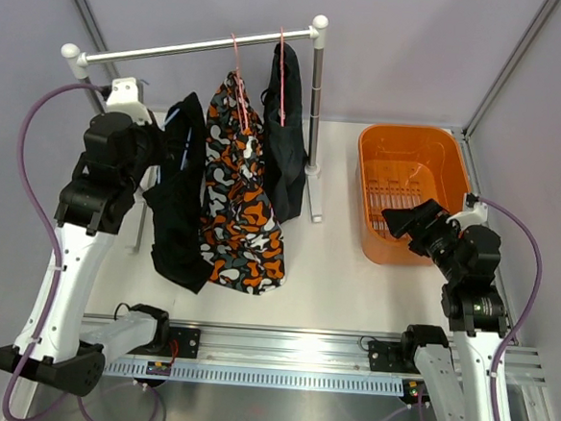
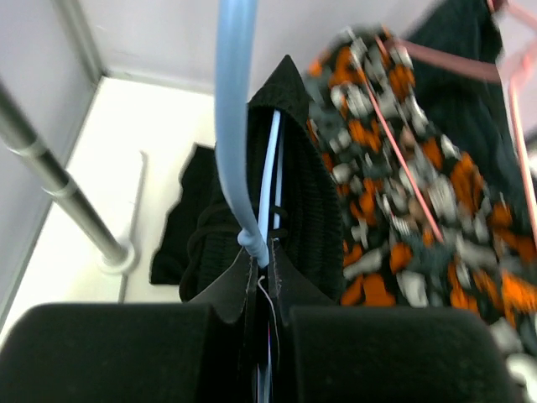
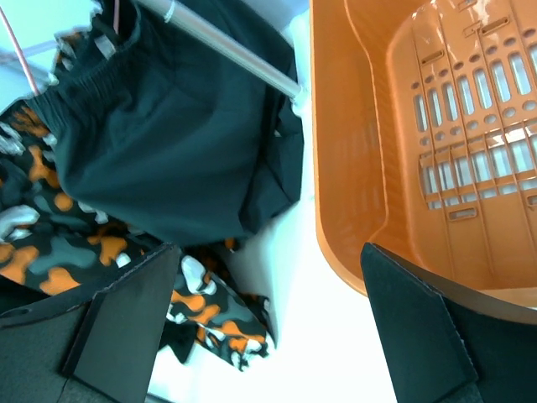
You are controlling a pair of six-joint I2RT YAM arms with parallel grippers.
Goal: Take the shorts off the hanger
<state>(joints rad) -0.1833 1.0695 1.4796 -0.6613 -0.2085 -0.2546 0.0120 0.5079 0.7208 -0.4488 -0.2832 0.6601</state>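
A black pair of shorts [image 1: 179, 208] hangs on a light blue hanger [image 2: 233, 126] at the left, its top below the rail [image 1: 176, 47]. My left gripper [image 1: 162, 146] [image 2: 267, 270] is shut on that hanger's wire just above the waistband [image 2: 306, 193]. The hook's top runs out of the left wrist view. The camouflage shorts [image 1: 238, 203] [image 2: 419, 193] and another black pair [image 1: 283, 143] [image 3: 168, 143] hang from pink hangers [image 1: 237, 73] on the rail. My right gripper [image 1: 405, 222] [image 3: 268, 294] is open and empty at the basket's near left corner.
An orange slotted basket [image 1: 371, 178] [image 3: 352, 168] stands at the right of the table. The rack's right post [image 1: 314, 117] [image 3: 235, 50] rises between the shorts and the basket. Its left post [image 2: 59, 189] stands close to my left wrist.
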